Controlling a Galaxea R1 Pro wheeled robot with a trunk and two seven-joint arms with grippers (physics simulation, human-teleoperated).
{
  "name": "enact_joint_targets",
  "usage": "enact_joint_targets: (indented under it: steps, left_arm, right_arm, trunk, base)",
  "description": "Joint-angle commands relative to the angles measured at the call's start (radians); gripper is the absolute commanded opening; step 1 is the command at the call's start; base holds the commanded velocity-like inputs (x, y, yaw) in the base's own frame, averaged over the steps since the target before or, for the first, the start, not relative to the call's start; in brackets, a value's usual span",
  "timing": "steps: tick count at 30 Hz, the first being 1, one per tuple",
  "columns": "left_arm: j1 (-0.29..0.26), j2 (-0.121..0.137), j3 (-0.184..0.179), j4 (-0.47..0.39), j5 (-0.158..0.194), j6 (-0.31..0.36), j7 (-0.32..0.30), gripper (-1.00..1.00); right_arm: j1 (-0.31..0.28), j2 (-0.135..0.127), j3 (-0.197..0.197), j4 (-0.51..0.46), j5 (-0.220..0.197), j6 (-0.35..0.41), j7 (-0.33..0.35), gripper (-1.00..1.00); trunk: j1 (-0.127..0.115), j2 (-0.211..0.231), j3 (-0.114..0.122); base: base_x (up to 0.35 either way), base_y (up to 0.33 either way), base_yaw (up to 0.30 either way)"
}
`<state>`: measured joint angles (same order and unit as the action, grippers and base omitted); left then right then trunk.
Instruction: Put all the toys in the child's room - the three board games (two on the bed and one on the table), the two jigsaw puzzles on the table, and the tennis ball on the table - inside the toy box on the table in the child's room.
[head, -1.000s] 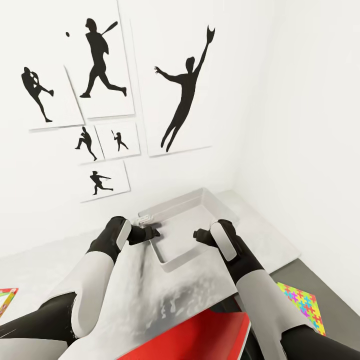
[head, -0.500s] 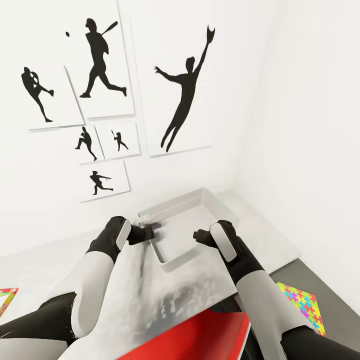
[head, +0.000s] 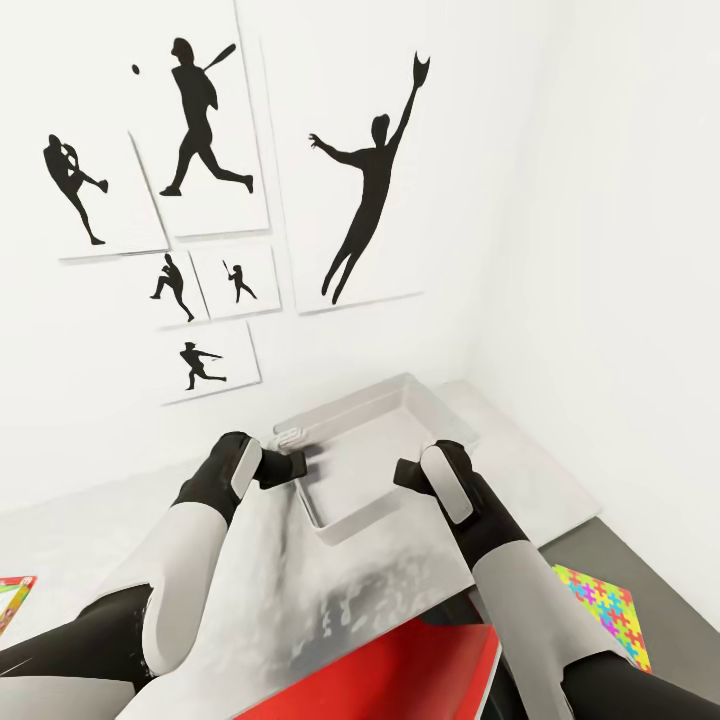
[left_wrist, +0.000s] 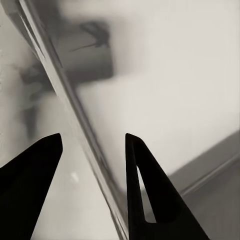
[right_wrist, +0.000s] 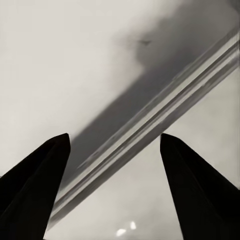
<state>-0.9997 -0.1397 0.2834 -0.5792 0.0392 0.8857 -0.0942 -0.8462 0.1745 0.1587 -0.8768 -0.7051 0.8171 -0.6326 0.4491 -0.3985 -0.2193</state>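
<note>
A child's bedroom: baseball silhouette posters (head: 215, 190) cover the wall above the left end effector (head: 300, 463), jigsaw puzzle (head: 602, 607) nearby.

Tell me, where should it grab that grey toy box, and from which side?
By the thin raised rim of the toy box, I'd judge: it is the only narrow edge that fingers can straddle. Coming from above on adjoining sides suits it. The left hand has its fingers open astride one wall, and the right hand sits open over the other.
</note>
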Motion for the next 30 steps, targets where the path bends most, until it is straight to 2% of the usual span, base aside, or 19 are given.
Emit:
enact_joint_targets:
  steps: [1,15,30]
  left_arm:
    - [0.000,-0.001,0.005,-0.001,-0.033,0.004,0.002,-1.00]
    - [0.000,0.000,0.005,-0.001,-0.033,0.006,0.002,-1.00]
    - [0.000,-0.001,0.005,-0.001,-0.033,0.009,-0.003,-1.00]
  right_arm:
    - [-0.001,0.000,0.002,-0.001,-0.030,-0.006,-0.010,-1.00]
    - [-0.001,0.000,0.002,-0.001,-0.030,-0.006,-0.010,-1.00]
    - [-0.001,0.000,0.002,-0.001,-0.030,-0.006,-0.010,-1.00]
  trunk:
    - [0.001,-0.001,-0.002]
    - [0.001,-0.001,0.000]
    - [0.001,-0.001,0.021]
  base:
    - [0.000,0.000,0.000]
    - [-0.009,0.000,0.000]
    - [-0.150,0.000,0.000]
